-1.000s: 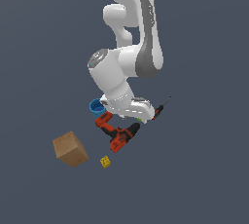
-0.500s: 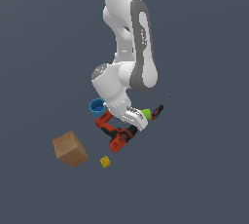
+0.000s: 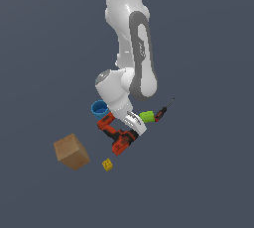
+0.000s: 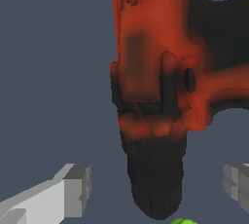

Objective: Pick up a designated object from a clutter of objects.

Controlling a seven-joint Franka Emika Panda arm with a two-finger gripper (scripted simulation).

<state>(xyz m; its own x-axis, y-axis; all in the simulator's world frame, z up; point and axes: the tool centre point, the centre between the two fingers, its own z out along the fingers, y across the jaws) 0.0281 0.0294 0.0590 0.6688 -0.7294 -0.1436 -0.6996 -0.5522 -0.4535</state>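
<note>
Red-orange drill [image 4: 155, 86] laid on the tabletop [image 3: 198, 172] just beside the blue cup [image 3: 99, 108], hand [image 4: 155, 189] held spread, its fingers [image 4: 75, 189] flanking the black nose; red-and-black-handled screwdriver [image 3: 147, 117] close by

My arm [image 3: 130, 48] reaches down from the top of the exterior frame, wrist bent low; my pincer [image 4: 155, 189] is spread wide, fingers [image 4: 75, 189] apart.

Flat, even sim lighting, no real shadows or glare; the drill [image 4: 155, 86] looks smeary up close, maybe low-res texture.
</note>
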